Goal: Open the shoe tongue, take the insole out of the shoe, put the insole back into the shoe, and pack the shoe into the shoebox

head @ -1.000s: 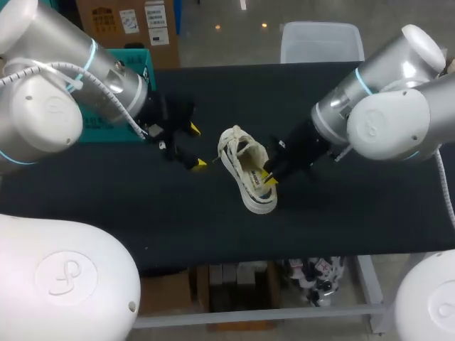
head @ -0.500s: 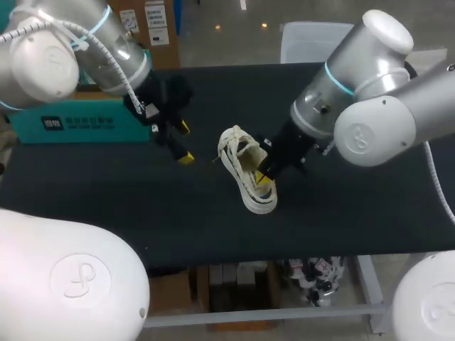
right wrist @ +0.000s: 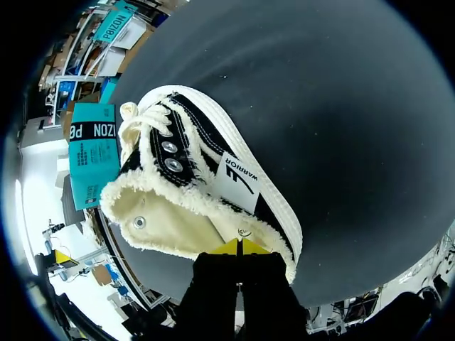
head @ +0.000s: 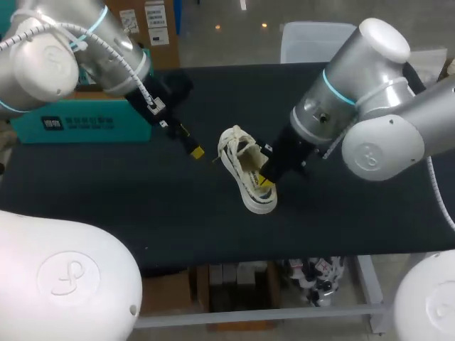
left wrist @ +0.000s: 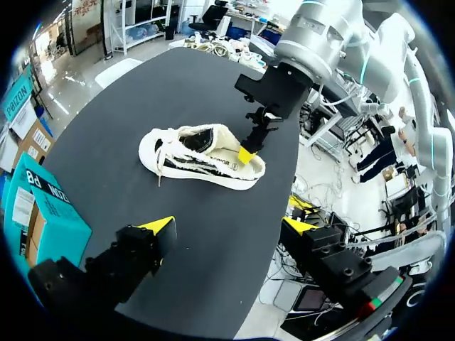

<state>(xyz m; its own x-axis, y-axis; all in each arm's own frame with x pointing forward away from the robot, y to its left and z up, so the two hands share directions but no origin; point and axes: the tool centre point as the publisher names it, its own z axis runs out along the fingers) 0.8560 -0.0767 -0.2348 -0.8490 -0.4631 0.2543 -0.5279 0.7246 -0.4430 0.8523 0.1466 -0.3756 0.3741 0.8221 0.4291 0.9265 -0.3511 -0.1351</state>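
Mid-table (head: pixel 142 213), a black-and-white shoe (head: pixel 245 174) stands on its sole, its long axis slanting from the laced end, which points toward the far edge and the teal shoebox (head: pixel 78 122), to the heel end nearer the front; the right gripper (head: pixel 267 179) sits at the fleecy collar by the heel, yellow tips drawn together, though whether cloth is pinched between them cannot be told; the left gripper (head: pixel 190 141) hangs spread wide and empty, apart from the shoe on its lace side, and so looks better placed to lift the tongue.
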